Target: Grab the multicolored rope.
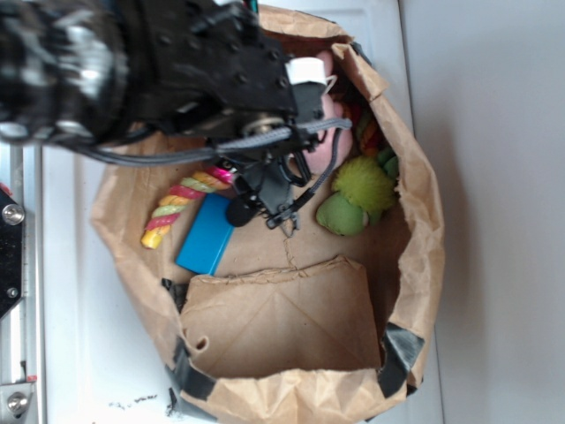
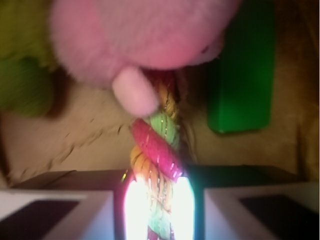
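The multicolored rope [image 1: 179,206], twisted in yellow, pink-red and light green, lies on the left of the brown paper bag's floor. Its upper end runs under my gripper [image 1: 237,181]. In the wrist view the rope [image 2: 156,142] runs straight up from between my fingers, and the gripper [image 2: 159,210] is shut on it. Both lit pads press against the rope's sides. The rope's far end is hidden behind a pink plush toy [image 2: 145,35].
The brown paper bag [image 1: 424,221] has raised walls all round and a folded flap at the front. A blue block [image 1: 205,234] lies beside the rope. A fuzzy yellow-green plush [image 1: 357,194] and the pink plush [image 1: 331,106] crowd the back right. A grey cable [image 1: 265,137] hangs across the arm.
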{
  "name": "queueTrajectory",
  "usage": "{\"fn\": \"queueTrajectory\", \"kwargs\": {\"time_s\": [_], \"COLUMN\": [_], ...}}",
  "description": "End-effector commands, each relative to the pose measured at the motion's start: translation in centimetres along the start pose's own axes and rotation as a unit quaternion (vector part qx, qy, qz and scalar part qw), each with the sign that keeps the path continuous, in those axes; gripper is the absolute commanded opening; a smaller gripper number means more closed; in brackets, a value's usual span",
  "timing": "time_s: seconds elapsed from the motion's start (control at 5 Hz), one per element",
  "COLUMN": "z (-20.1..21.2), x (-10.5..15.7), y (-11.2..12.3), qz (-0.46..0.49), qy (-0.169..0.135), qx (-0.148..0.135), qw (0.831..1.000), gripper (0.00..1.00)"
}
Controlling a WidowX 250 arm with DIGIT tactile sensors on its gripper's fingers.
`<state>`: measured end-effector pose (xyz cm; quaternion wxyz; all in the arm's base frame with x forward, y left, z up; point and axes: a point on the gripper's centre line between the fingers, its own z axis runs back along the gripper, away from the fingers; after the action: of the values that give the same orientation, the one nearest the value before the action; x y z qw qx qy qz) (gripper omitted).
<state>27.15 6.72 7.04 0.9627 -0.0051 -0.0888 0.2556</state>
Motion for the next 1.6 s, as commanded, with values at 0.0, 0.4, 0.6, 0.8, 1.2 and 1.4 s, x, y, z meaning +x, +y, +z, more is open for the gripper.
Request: {"fn": "queueTrajectory", "kwargs": {"time_s": [0.0, 0.4, 0.6, 0.8, 1.2, 1.4], "z": [4.9, 7.8, 8.5, 9.1, 10.9, 11.1], "x": [0.9, 0.1, 0.0, -0.5, 0.7, 1.3], "y": [0.5, -1.1, -2.9, -4.4, -5.3, -5.2], "qz": [-0.022, -0.061, -0.089, -0.129, -0.138, -0.162], "qy": [-0.012, -0.02, -0.029, -0.062, -0.068, -0.023], "qx": [0.002, 0.034, 0.054, 0.058, 0.046, 0.029], "qw": [1.0, 0.997, 0.994, 0.988, 0.987, 0.986], "gripper": [0.0, 0.0, 0.0, 0.0, 0.0, 0.0]}}
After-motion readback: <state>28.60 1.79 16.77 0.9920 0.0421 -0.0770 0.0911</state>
